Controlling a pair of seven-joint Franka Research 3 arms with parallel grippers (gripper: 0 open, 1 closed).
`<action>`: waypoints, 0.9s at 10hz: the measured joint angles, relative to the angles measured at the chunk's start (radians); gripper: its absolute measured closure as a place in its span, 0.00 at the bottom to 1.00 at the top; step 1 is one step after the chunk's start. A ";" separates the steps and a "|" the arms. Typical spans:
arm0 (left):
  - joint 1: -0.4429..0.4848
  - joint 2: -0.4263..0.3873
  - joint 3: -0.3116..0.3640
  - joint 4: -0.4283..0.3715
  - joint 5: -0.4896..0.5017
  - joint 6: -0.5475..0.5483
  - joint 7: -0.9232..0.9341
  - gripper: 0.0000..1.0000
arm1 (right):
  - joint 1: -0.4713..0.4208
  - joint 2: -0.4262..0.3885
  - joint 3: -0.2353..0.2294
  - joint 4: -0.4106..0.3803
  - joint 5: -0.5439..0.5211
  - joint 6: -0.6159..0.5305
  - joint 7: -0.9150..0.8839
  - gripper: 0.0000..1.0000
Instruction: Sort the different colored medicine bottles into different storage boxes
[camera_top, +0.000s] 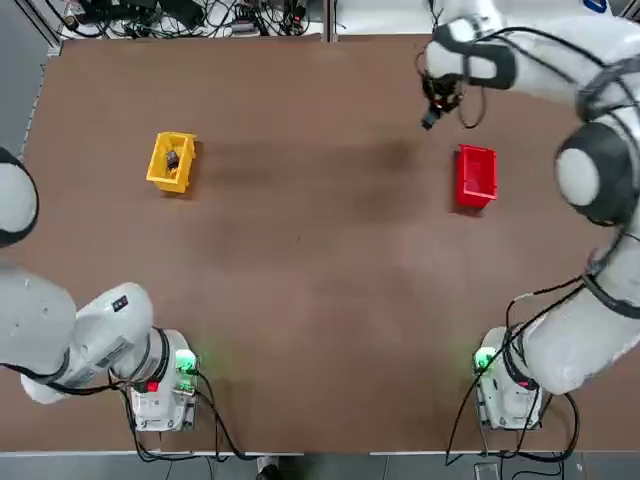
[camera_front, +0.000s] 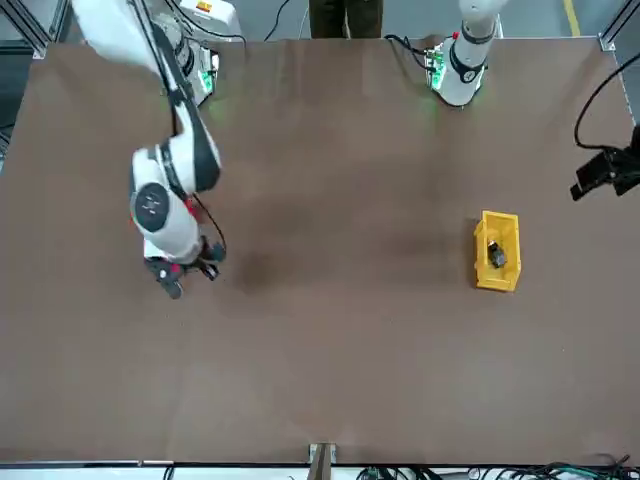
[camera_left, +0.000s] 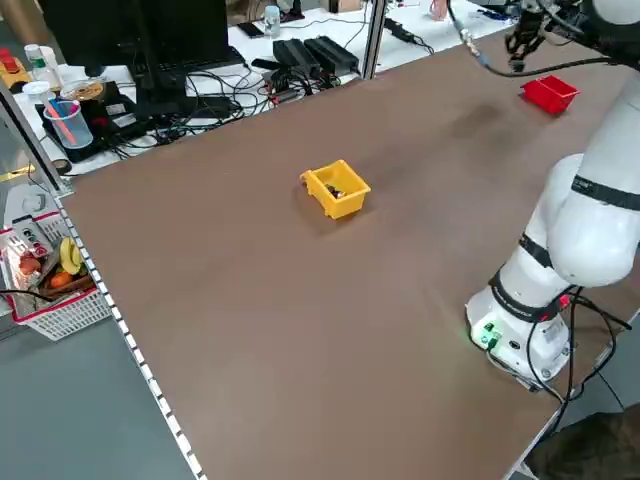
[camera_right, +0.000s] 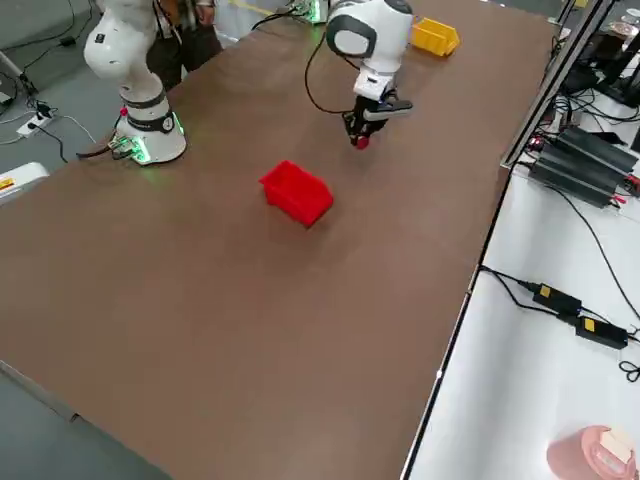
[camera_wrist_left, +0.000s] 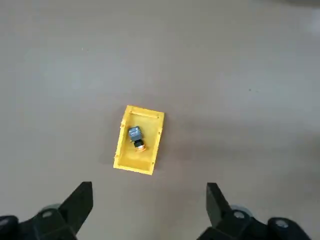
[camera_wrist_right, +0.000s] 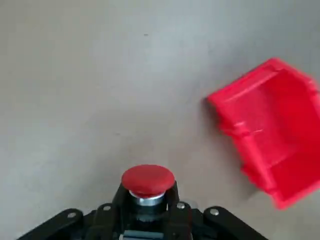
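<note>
Red-capped bottle sat clamped between the fingers of the right gripper, cap end pointing away from the wrist. In the top view that gripper hung above the table at roughly 11 o'clock from the red box, near it but clearly apart. The right wrist view showed the red cap against bare brown tabletop, with the red box off to one side and its open interior showing nothing inside. The right side view agreed: bottle tip just above the surface, box beside and nearer the camera.

Yellow-capped bottle lay on its side inside the yellow box, roughly along the box's long axis. That box stood at about 9 o'clock from the red box in the top view, well apart, with open table between them.

Left gripper was raised high over the table with fingers spread wide and nothing between them; its wrist camera looked straight down on the yellow box. In the front view it showed at the far right edge.

Count: two bottles (one red-capped, one yellow-capped), two boxes (one red, one yellow), two arms.
</note>
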 joint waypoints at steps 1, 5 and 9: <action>-0.145 -0.010 0.124 0.012 -0.001 -0.027 0.008 0.00 | -0.019 -0.067 0.001 -0.085 -0.007 -0.005 -0.074 0.67; -0.550 -0.024 0.490 0.042 -0.001 -0.089 0.005 0.00 | -0.110 -0.251 0.005 -0.332 -0.076 0.003 -0.315 0.67; -0.536 -0.026 0.506 0.042 -0.001 -0.092 0.005 0.00 | -0.205 -0.258 0.006 -0.396 -0.123 0.115 -0.417 0.67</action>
